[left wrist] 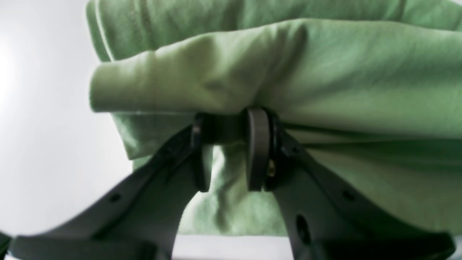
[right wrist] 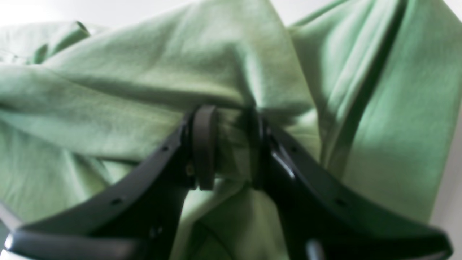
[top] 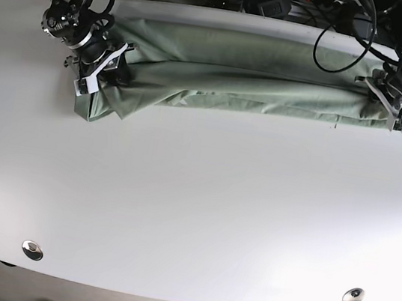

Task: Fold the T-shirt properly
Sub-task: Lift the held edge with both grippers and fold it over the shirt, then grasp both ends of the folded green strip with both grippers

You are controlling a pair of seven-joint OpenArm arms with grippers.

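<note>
Mid-fold, the shirt (top: 249, 82) lay stretched along the table's (top: 192, 210) far edge, the left gripper (left wrist: 231, 151) and right gripper (right wrist: 231, 148) each pinching an end, so both should next travel together, evenly.

Both wrist views were soft and blurred. The T-shirt (left wrist: 325, 72) ran past the top and right edges of the left wrist view. In the base view, each arm hid the cloth end under it, and whether either hand gripped cloth was too small to tell there.
</note>
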